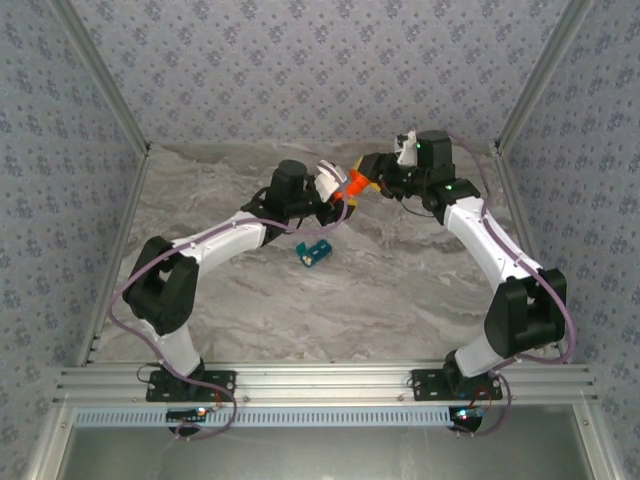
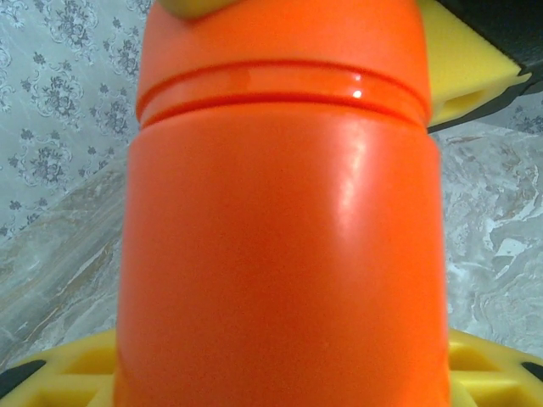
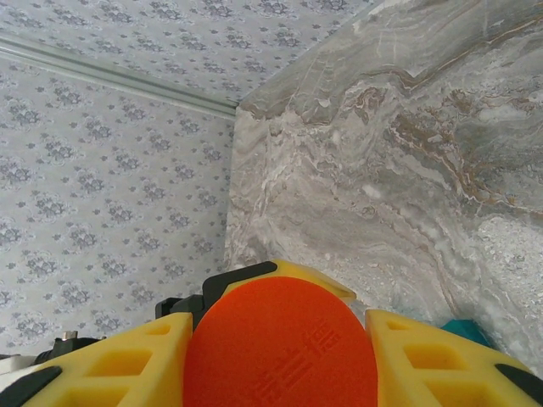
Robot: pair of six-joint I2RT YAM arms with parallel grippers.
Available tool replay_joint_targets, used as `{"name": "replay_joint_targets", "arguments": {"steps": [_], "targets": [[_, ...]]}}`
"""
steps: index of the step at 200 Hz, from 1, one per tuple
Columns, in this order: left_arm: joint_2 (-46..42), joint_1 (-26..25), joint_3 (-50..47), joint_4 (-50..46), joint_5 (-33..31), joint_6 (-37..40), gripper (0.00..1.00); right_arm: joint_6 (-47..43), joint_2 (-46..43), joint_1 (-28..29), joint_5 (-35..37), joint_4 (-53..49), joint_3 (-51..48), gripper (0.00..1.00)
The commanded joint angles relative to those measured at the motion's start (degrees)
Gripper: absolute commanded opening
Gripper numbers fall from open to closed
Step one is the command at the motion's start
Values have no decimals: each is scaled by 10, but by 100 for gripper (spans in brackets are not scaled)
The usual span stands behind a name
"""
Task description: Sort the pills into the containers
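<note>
Teal pill box [image 1: 313, 252], long axis left-right, near orange bottle [image 1: 350, 186]

Orange bottle [image 1: 350, 184], teal box [image 1: 313, 252], marbled table [image 1: 400, 290]

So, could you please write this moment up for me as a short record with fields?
left gripper: closed on the body of the orange bottle
right gripper: closed around the cap
cap: on the bottle
bottle position: held up between the two arms, over the far middle of the table
pill box: teal, lying on the table nearer the arm bases than the bottle, not touched by either gripper
</note>
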Motion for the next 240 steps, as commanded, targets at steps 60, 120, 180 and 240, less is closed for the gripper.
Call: {"name": "replay_joint_targets", "arguments": {"steps": [60,120,180,240], "targets": [[-19,33,-8,122,149,-120,0,-56,-49,-58,-94,-31,54,81],[-4,55,20,116,255,-164,0,-210,-25,-99,-182,-73,86,82],[20,60,59,95,334,-192,0,-313,0,-71,-238,-140,132,82],[24,59,65,89,340,-194,0,-319,24,-56,-230,-149,141,80]]}}
